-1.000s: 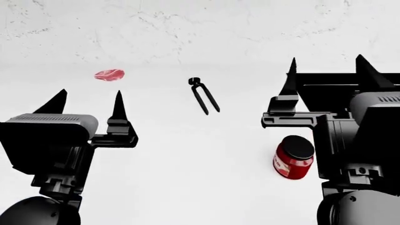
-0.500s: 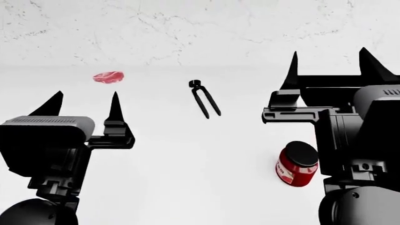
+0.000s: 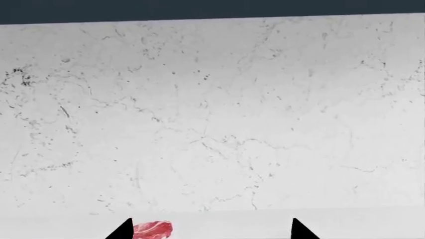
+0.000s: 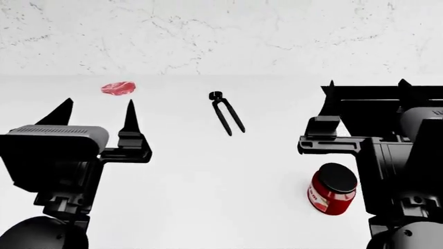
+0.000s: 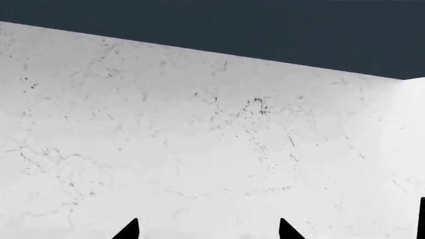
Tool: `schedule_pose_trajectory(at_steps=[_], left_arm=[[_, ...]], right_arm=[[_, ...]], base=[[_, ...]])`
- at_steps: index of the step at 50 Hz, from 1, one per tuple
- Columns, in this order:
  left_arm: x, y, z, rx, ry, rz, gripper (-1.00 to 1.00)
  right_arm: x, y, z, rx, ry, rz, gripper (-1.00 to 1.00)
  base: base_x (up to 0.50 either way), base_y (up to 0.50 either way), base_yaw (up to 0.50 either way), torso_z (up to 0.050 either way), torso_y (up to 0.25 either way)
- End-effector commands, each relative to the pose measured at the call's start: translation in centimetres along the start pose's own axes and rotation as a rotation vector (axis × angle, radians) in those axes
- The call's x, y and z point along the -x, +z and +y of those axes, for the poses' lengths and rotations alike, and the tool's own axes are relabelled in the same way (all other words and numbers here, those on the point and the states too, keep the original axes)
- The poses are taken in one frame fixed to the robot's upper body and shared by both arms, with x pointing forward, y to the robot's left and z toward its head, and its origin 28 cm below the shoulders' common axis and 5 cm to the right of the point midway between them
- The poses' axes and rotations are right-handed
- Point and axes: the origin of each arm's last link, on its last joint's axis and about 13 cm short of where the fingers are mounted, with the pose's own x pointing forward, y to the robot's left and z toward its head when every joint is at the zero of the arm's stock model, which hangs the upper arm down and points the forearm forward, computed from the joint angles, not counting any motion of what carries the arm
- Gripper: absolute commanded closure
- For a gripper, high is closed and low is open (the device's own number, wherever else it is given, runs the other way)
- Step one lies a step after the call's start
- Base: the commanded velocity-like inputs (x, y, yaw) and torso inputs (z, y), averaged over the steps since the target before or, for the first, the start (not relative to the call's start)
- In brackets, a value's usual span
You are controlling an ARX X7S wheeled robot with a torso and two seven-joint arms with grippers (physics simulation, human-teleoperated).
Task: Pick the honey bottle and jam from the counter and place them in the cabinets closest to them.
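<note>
The jam (image 4: 333, 189), a squat red jar with a black lid, stands on the white counter (image 4: 207, 197) at the near right, just left of my right arm. My right gripper (image 4: 367, 89) is open and empty, held above and beyond the jar; its tips show in the right wrist view (image 5: 207, 229) facing the marble wall. My left gripper (image 4: 97, 111) is open and empty at the left; in the left wrist view (image 3: 209, 230) its tips frame the raw meat. The honey bottle is out of view.
A pink-red slab of raw meat (image 4: 118, 88) lies at the far left, also in the left wrist view (image 3: 153, 229). Black tongs (image 4: 226, 113) lie at the middle back. A marbled white wall (image 4: 221, 31) rises behind the counter.
My right gripper has dropped lower in the head view and its tips look shorter. The view has shifted a little, so the jam sits lower right. The left arm has barely moved.
</note>
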Motion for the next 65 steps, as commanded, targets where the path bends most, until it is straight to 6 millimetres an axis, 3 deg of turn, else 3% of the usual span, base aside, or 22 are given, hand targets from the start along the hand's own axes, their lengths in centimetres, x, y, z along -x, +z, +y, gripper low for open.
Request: schedule_pose_trajectory(at_steps=[1, 27, 65], left_arm=[[-0.2, -0.1, 0.0, 0.0, -0.005, 0.002, -1.0], [-0.2, -0.6, -0.2, -0.001, -0.016, 0.014, -1.0], [0.1, -0.7, -0.1, 0.0, -0.013, 0.021, -1.0]], right_arm=[[2.1, -0.4, -0.6, -0.001, 0.022, 0.104, -1.0], [4.6, -2.7, -0.5, -0.117, 0.093, 0.193, -1.0], [4.4, -6.1, -0.5, -0.056, 0.073, 0.296, -1.0]], base=[[0.0, 0.0, 0.0, 0.0, 0.0], [0.0, 0.0, 0.0, 0.0, 0.0], [0.0, 0.0, 0.0, 0.0, 0.0]])
